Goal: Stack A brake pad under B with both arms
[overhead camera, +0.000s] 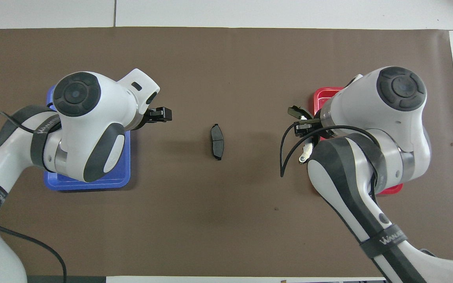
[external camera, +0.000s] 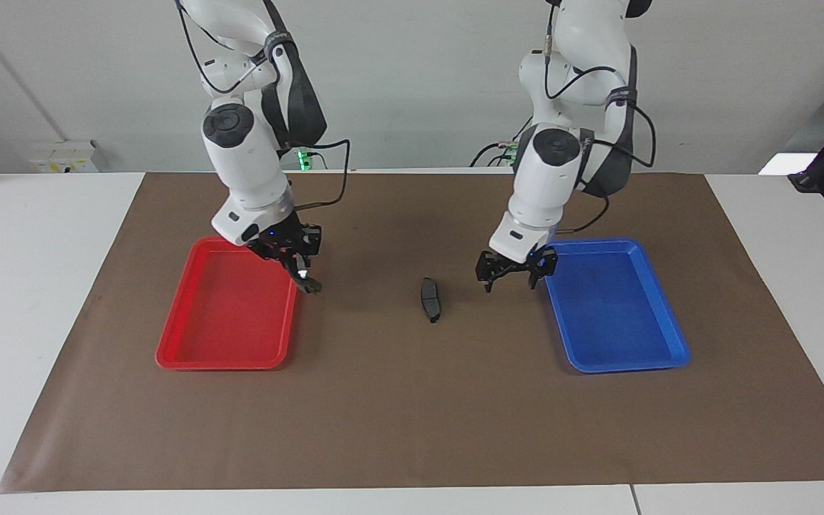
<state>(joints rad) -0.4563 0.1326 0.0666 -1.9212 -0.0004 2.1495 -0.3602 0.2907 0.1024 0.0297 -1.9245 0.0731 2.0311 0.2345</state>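
Observation:
The A brake pad (external camera: 430, 300), short, flat and dark grey, lies on the brown mat midway between the two trays; it also shows in the overhead view (overhead camera: 217, 141). My right gripper (external camera: 306, 277) is in the air over the mat beside the red tray's edge, toward the pad. It is shut on a dark piece, seemingly B (external camera: 311, 285), most of which is hidden by the fingers. In the overhead view this gripper (overhead camera: 299, 118) is partly hidden under its arm. My left gripper (external camera: 510, 281) is open and empty, low over the mat between the pad and the blue tray (external camera: 626, 365).
A red tray (external camera: 190, 350) lies toward the right arm's end and the blue tray toward the left arm's end, both with nothing in them. The brown mat (external camera: 412, 415) covers the white table. In the overhead view the arms hide most of both trays.

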